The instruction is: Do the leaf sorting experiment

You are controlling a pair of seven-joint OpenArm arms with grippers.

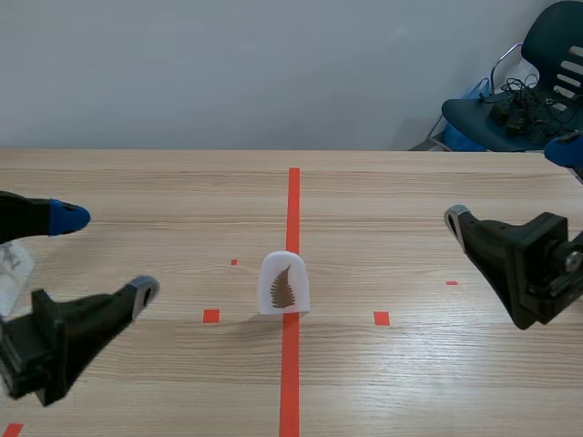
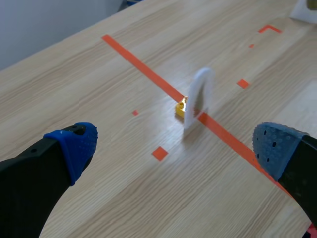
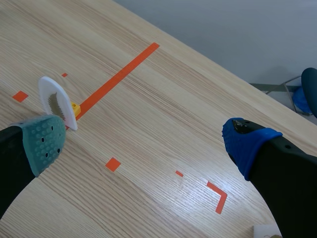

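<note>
- Centrally, a white leaf card [image 1: 284, 284] is stood upright on the counter's [image 1: 428, 382] red tape line [image 1: 293, 200], with a yellow block [image 2: 180, 109] touching its back.
- It is flanked, well apart, by the left end effector [image 1: 107, 254] and the right end effector [image 1: 510, 184], both spread wide.

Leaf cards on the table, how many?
1. The leaf card stands upright on the red centre line, a small yellow block at its base. A pale scrap near the corner mark is too cropped to tell; others may be hidden.
</note>
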